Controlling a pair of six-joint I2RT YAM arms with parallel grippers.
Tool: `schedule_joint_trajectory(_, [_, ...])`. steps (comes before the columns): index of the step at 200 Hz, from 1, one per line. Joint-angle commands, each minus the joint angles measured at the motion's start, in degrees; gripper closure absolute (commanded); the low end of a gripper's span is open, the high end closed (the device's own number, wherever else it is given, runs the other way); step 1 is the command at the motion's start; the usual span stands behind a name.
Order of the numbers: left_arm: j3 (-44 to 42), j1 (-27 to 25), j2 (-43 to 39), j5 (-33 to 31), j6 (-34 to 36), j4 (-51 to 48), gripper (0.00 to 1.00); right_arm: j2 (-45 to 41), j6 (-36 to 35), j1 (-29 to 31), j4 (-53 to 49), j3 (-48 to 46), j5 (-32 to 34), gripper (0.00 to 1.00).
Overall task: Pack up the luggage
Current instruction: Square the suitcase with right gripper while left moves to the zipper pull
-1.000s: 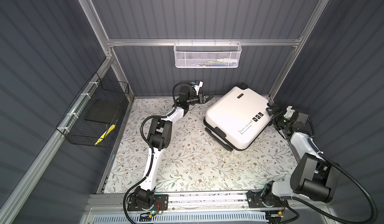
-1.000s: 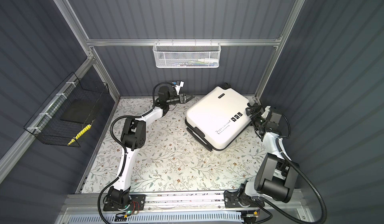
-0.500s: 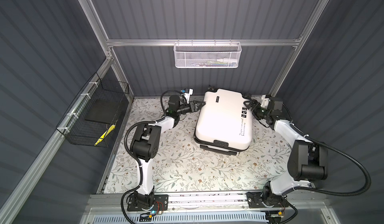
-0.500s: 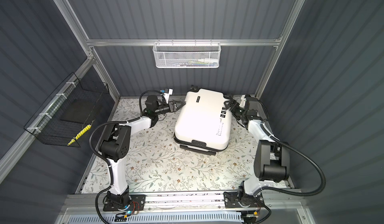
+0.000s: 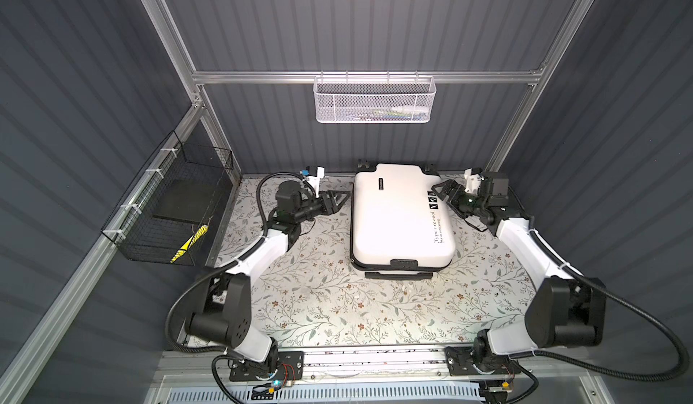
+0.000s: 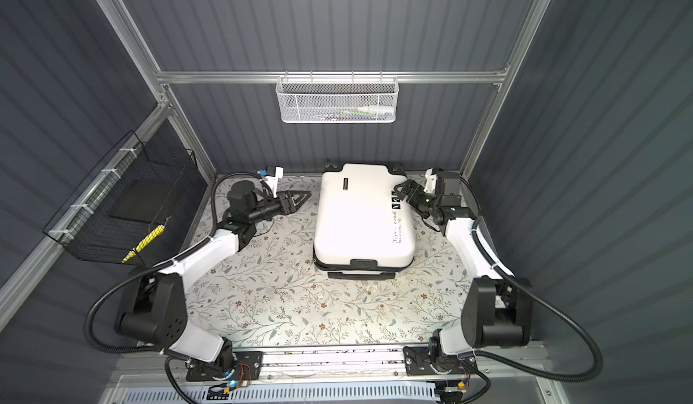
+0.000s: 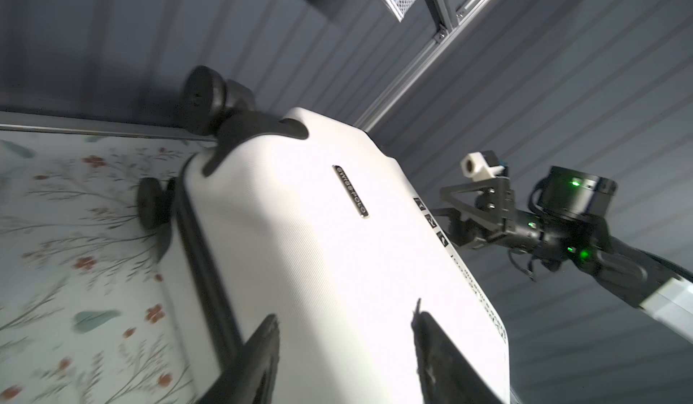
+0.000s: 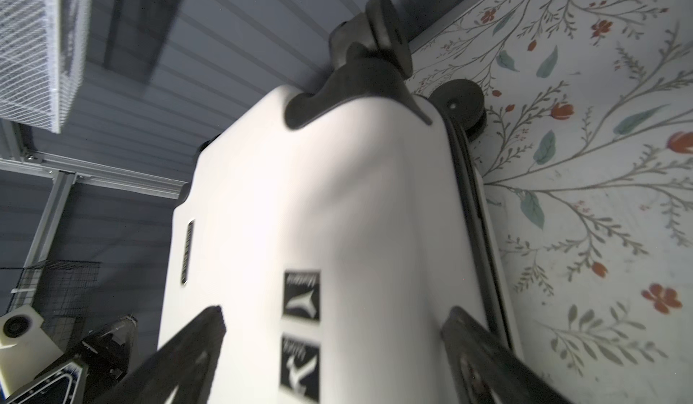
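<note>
The luggage [image 5: 401, 218] [image 6: 362, 214] lies flat and closed at the back middle of the table. It is glossy white with black script, its wheels at the back wall and its handle toward the front. My left gripper [image 5: 339, 199] [image 6: 300, 198] is open just off its left edge. In the left wrist view the left gripper [image 7: 347, 314] frames the white shell [image 7: 318, 252] with nothing held. My right gripper [image 5: 439, 190] [image 6: 401, 190] stands wide open at the right edge by the black stickers. In the right wrist view the right gripper [image 8: 335, 312] straddles that edge of the luggage [image 8: 300, 196].
A white mesh basket [image 5: 373, 100] hangs on the back rail with small items inside. A black wire basket [image 5: 176, 211] on the left wall holds a dark flat item and something yellow. The floral table cover [image 5: 337, 301] spreads in front of the luggage.
The luggage has turned from a diagonal lie at the right to straight in the back middle. The right gripper swung in along its right edge; the left gripper drew back leftward.
</note>
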Motion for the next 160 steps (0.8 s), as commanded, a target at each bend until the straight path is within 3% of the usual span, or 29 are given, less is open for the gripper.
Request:
schedule_joint_trajectory(1, [-6.21,-0.29,-9.51,-5.62,6.05,-11.28,0.41,-6.01,-2.19,0.9,-5.44,-3.59,1.11,0.07])
schedule_joint_trajectory(19, [-12.19,-2.39,-18.12,-10.59,8.32,-16.76,0.41,-9.98,-3.73,2.39,-9.53,-5.59,2.13,0.07])
schedule_joint_trajectory(49, [-19.24,-11.04,-27.95,-21.51,11.81,-24.69,0.43,-15.5,-5.9,5.32,-15.62,-8.6,5.65,0.06])
schedule_joint_trajectory(76, [-25.7,-17.46,-32.64,-29.27,11.4,-24.15,0.44,-18.43,-6.82,5.76,-17.5,-10.4,6.0,0.06])
schedule_joint_trajectory(127, [-26.44,-30.42,-25.03,-44.5,17.02,-22.45,0.45,-17.53,-9.41,6.33,-19.16,-10.74,8.89,0.06])
schedule_joint_trajectory(160, [-27.49,-33.16,-19.0,-49.93,19.49,-17.39,0.45,-17.1,-10.08,6.54,-18.56,-12.46,9.34,0.06])
